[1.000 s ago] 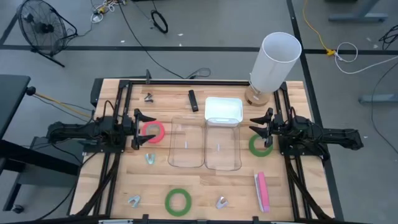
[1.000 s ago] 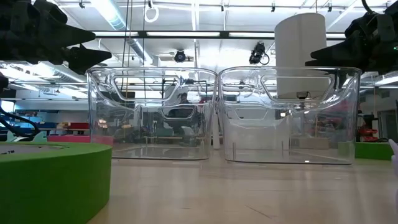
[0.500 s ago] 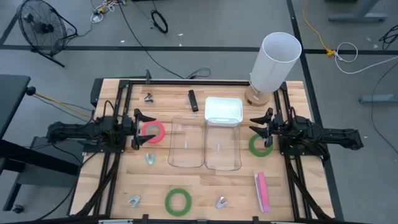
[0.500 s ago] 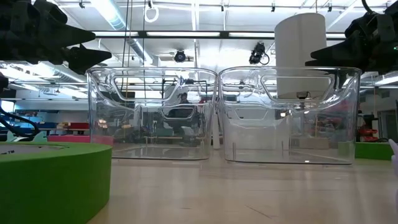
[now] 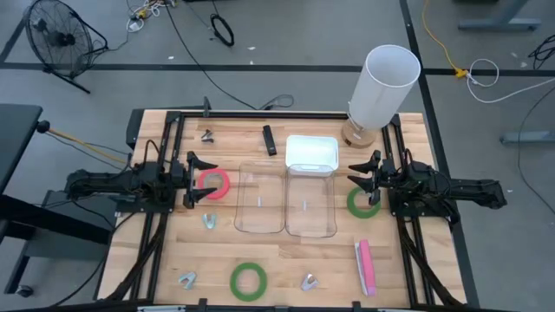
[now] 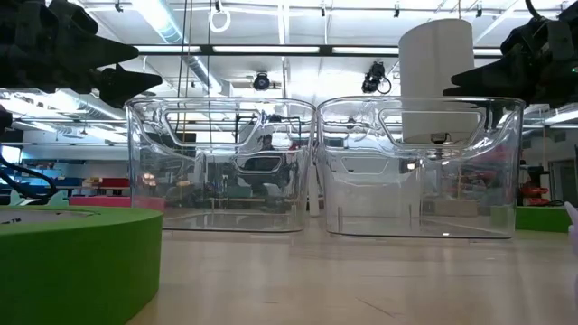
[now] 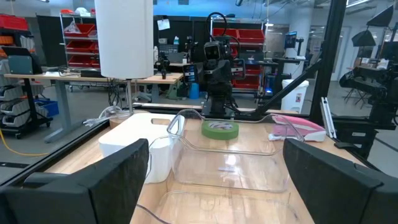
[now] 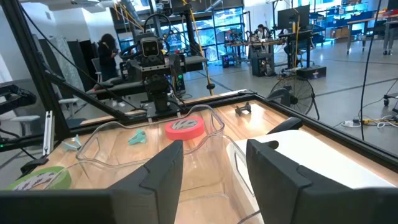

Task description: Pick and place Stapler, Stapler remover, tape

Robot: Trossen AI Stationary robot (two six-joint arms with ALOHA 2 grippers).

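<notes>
So: wooden table (image 5: 286, 260) on a grey floor, two clear bins (image 5: 284, 208) at centre with a white box (image 5: 311, 154) behind them. Red-pink tape (image 5: 213, 183) lies left of the bins, one green tape (image 5: 362, 202) right of them, another green roll (image 5: 248, 280) at the near edge. Left gripper (image 5: 192, 180) hangs over the red-pink tape, right gripper (image 5: 369, 182) over the green one, both level, jaws apart.
</notes>
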